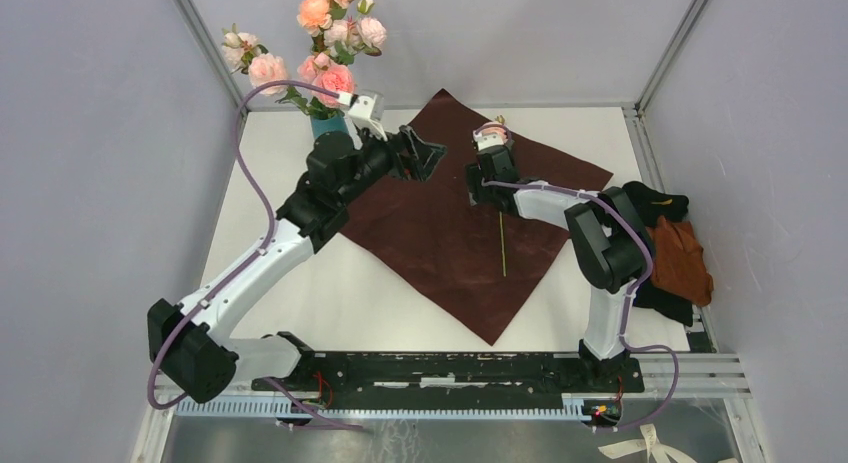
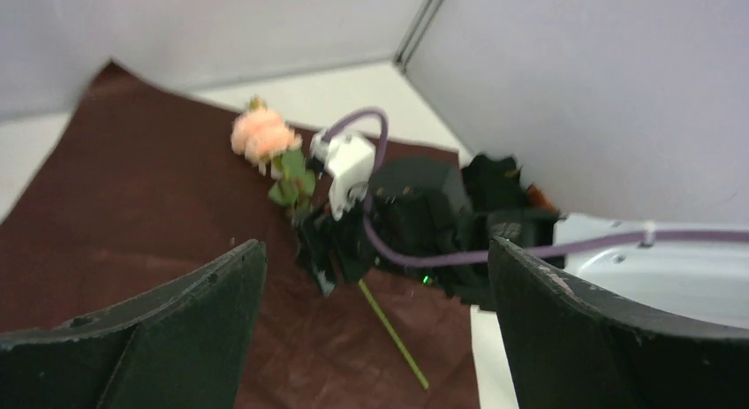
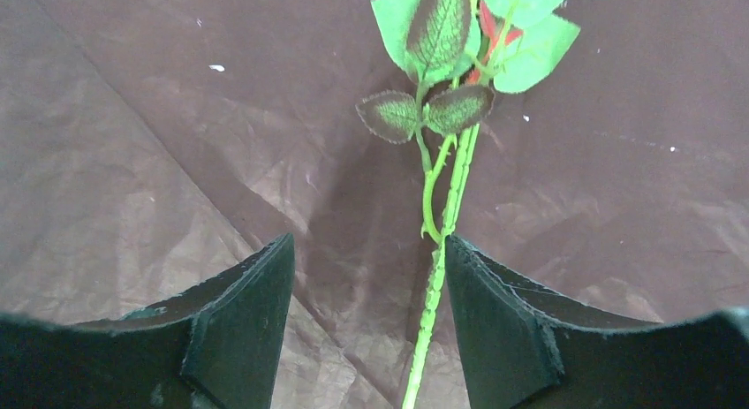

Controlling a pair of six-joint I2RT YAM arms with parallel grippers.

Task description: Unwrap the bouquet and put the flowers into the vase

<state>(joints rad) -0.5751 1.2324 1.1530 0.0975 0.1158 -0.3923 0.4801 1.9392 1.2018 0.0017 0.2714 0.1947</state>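
Pink and peach artificial roses on leafy green stems [image 1: 328,38] stood bunched in the small teal-blue cylindrical vase [image 1: 325,126] at the upper left of the overhead view, by the far edge of the white table [image 1: 330,293]. One more peach rose [image 2: 261,135] lay apart from them on the flat-spread sheet of dark maroon wrapping paper [image 1: 430,243], near the frame's centre. Its thin green stem [image 1: 503,248] ran toward the lower edge.

The right claw [image 3: 368,250] hung over that stem with its jaws apart, one black finger on each side. In its wrist view the stem passed close against the right-hand finger, and contact could not be told. The left claw [image 2: 375,250] was spread wide with nothing between its fingers, just beside the vase at the paper's upper left edge. A pile of black and orange cloth [image 1: 680,253] sat at the right edge of the table.
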